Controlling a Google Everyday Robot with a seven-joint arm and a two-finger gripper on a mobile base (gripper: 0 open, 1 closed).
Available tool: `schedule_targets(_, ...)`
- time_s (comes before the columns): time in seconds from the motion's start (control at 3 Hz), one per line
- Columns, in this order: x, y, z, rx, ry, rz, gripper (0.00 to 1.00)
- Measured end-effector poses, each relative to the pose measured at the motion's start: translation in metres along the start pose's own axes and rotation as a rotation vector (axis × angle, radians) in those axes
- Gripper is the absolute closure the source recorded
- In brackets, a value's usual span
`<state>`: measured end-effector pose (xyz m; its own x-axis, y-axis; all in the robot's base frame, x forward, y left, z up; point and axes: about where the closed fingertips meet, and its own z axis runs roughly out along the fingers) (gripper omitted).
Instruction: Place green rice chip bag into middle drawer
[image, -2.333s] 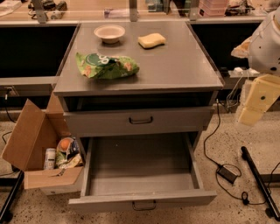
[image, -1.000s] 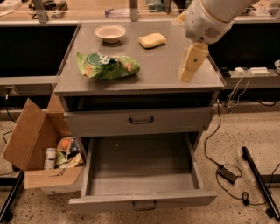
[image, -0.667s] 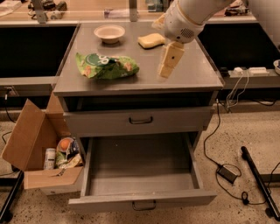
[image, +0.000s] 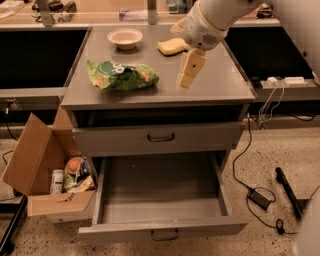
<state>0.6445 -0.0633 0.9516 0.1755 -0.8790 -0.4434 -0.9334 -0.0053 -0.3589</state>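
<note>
The green rice chip bag (image: 121, 75) lies crumpled on the left half of the grey cabinet top (image: 220, 85). My gripper (image: 185, 82) hangs from the white arm above the cabinet top, right of the bag and apart from it, fingers pointing down. It holds nothing. The middle drawer (image: 160, 192) is pulled out wide below, its grey floor bare, with its dark handle at the front. The handled drawer above it (image: 160, 137) is shut.
A white bowl (image: 125, 37) and a yellow sponge (image: 172, 47) sit at the back of the cabinet top. An open cardboard box (image: 45, 170) with snack packs and bottles stands on the floor at the left. Cables and a power brick (image: 260, 197) lie on the floor at the right.
The arm has swung in from the right and moved left over the cabinet top, bringing my gripper closer to the bag. The bag, bowl, sponge and drawer have not moved.
</note>
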Motion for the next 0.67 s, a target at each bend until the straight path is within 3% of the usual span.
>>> schedule_targets(0.33, -0.003, -0.033, 0.037, -0.011, -0.040, -0.030, 0.00)
schedule_targets(0.67, -0.006, -0.052, 0.064, -0.016, -0.059, -0.047, 0.00)
